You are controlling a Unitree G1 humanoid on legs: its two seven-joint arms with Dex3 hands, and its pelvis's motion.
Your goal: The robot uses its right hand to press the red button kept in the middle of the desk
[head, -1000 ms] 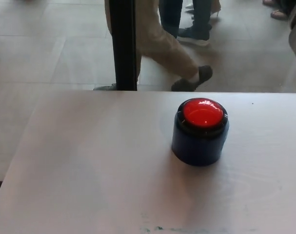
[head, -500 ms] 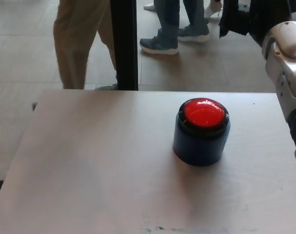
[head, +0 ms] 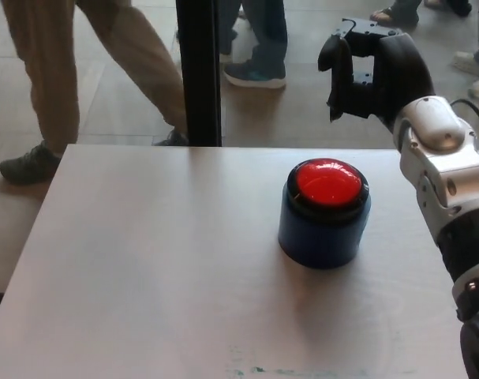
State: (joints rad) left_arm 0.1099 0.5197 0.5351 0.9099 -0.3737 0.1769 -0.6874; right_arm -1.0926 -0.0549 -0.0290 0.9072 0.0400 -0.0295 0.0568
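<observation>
Right hand up beyond the red button, not touching it.

I see the red button (head: 327,183) on its dark blue round base (head: 323,233), standing right of centre on the pale counter (head: 144,268). My right hand (head: 371,69) hangs in the upper right of the frame, past the counter's far edge and above the button, well clear of it; its black fingers (head: 337,73) are nearly closed and point forward, grasping nothing. The white forearm (head: 448,178) runs down the right edge. A black post (head: 199,71) stands behind the counter, with people's legs (head: 81,71) on the floor beyond.
</observation>
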